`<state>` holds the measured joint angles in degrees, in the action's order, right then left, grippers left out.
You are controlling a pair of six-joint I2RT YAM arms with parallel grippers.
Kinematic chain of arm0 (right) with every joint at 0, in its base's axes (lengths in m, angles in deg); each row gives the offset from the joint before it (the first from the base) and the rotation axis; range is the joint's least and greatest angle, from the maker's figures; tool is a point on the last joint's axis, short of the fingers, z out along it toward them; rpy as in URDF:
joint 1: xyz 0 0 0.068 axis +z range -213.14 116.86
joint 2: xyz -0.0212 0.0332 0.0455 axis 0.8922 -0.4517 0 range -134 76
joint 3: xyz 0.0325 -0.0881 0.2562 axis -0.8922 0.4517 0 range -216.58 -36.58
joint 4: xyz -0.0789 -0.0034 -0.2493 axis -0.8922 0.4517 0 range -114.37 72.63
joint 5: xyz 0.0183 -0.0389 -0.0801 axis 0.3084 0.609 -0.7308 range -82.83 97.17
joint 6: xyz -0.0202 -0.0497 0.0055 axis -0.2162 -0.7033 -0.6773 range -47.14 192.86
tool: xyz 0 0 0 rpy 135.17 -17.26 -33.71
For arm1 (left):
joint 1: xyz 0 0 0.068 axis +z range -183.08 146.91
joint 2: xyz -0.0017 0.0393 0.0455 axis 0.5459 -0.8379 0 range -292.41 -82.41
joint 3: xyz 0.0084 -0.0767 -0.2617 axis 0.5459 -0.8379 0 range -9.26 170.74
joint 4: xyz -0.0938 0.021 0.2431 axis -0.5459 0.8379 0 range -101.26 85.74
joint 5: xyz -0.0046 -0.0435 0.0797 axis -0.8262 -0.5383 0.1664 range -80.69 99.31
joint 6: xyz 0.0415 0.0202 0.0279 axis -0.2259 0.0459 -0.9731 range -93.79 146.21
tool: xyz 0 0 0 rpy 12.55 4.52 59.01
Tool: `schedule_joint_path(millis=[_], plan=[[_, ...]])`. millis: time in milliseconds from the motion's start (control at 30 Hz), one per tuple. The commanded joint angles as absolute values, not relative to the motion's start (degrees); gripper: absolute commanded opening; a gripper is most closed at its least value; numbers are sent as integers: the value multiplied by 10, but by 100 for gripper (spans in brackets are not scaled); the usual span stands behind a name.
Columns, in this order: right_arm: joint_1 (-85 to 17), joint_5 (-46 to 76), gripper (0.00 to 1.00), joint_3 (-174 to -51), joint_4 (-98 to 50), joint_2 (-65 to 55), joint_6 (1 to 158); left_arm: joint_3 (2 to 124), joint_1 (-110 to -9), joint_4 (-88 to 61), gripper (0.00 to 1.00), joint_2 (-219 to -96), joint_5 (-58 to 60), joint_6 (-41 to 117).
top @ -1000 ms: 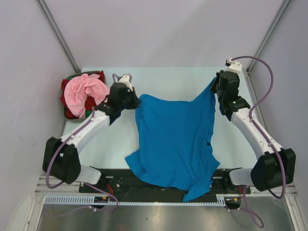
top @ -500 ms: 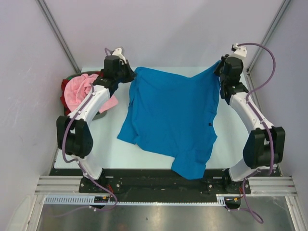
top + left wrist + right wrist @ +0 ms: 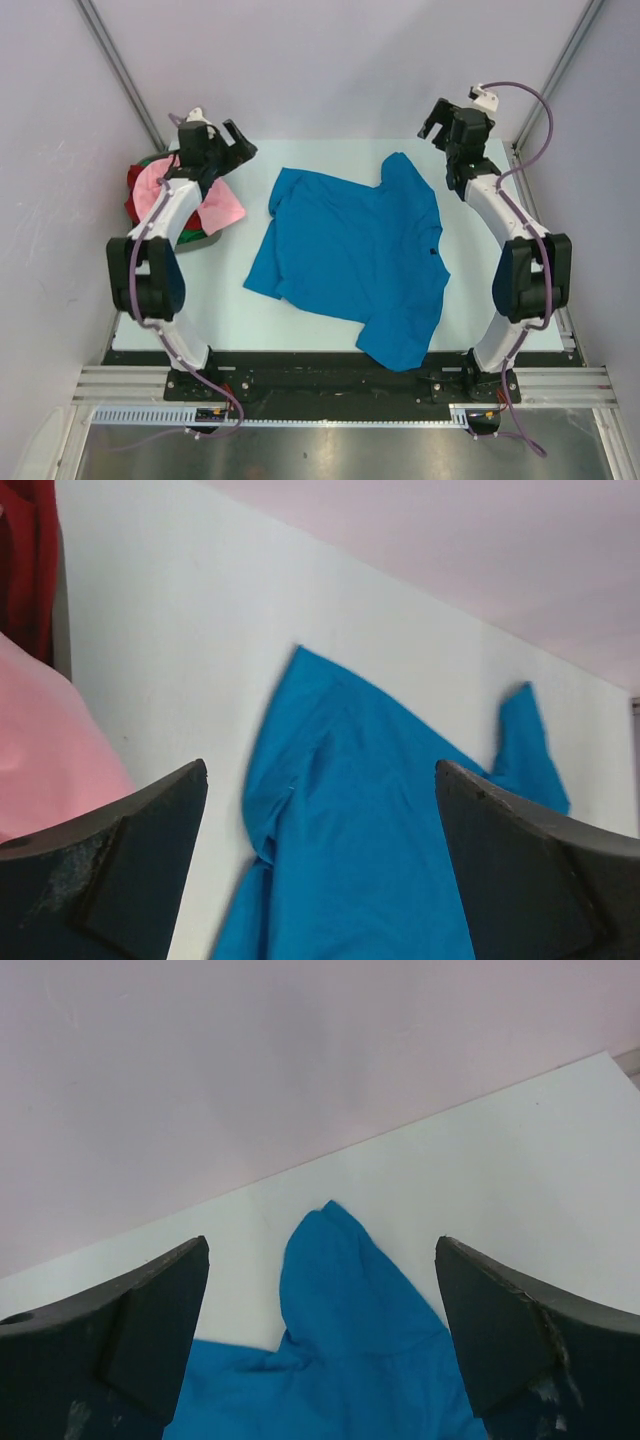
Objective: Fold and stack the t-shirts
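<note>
Top: bright blue cloth t-shirt [image 3: 355,255] lies spread mid-tabletop [image 3: 230,320]. Dark grey basket [image 3: 192,240], far left, holds light pink t-shirt [image 3: 218,207] and red t-shirt [image 3: 133,200]. Left fingers [image 3: 236,140] and right fingers [image 3: 435,116] apart, empty.
Wrist views: both pairs wide apart above blue cloth.

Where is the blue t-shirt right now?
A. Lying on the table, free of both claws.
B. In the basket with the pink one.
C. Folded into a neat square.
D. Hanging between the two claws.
A: the blue t-shirt lies spread on the table, while the left gripper and right gripper hang open beyond its far corners, clear of it.
</note>
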<state>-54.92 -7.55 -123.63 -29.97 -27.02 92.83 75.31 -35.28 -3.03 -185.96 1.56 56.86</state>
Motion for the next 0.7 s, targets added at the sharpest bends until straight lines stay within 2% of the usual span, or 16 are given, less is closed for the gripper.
schedule_joint_path(millis=[0, 133, 333, 500, 667], plan=[[-530, -112, 100, -1211, -313, -152, 918, 731, -373, -75, 100, -1709, -14, 599], [-485, -126, 100, -1203, -205, -93, 891, 651, -419, -27, 100, -1637, -4, 601], [-435, -102, 100, -1154, 7, -24, 927, 520, -505, 62, 100, -1540, 79, 599], [-381, -106, 100, -1061, 85, 46, 952, 412, -526, 117, 100, -1483, 132, 607], [-320, -146, 99, -986, 117, 74, 998, 356, -533, 127, 100, -1491, 142, 620]])
